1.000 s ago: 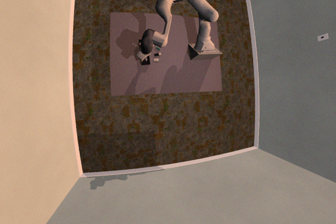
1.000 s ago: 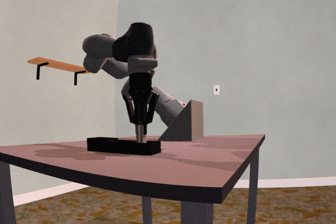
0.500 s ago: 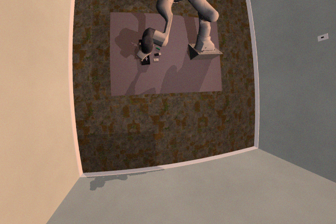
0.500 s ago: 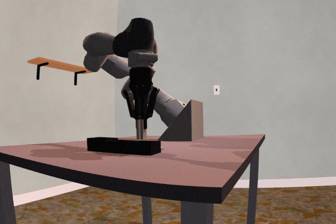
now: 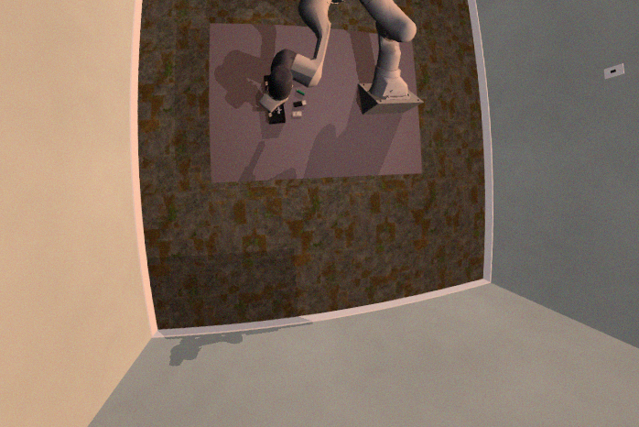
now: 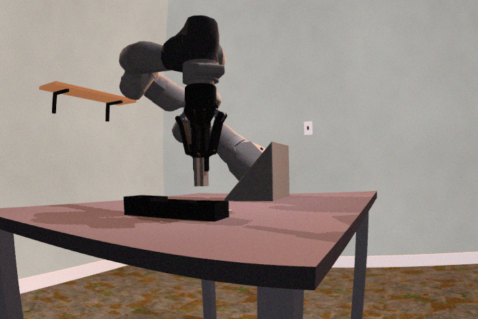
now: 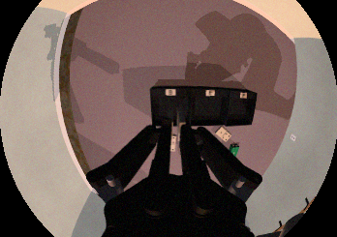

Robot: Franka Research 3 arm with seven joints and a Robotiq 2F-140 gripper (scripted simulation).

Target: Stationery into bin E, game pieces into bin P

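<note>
From where I stand, the end effector (image 6: 200, 184) (image 7: 174, 114) points straight down over the tabletop (image 5: 247, 153) (image 6: 246, 238) (image 7: 121, 37), its fingertips above the rims and apart from the black bins (image 5: 276, 119) (image 6: 176, 209). Its fingers are pressed nearly together; a narrow pale strip shows at the tips, and I can't tell whether that's part of the fingers or something very thin. The three bins stand in a row, and the end one (image 7: 167, 110) lies nearest beneath the fingers. The middle bin (image 7: 208, 110), whose blurry label looks like an E, is off to one side of them, and the far bin (image 7: 240, 110) stands past that; its label looks like a P, though it's too small for me to swear to. On the arm-base side of the end effector, a pale block (image 5: 297, 114) (image 7: 173, 143) shows through the gap between the fingers in the wrist view, lying on the tabletop below. A pale piece with dark spots (image 7: 223, 133) lies off to the side, near the middle bin, and a green item (image 5: 300, 93) (image 7: 234, 149) rests beyond it. From above I also spot a dark piece with a pale end (image 5: 298, 104) on the base side, between the green item and the pale block.
</note>
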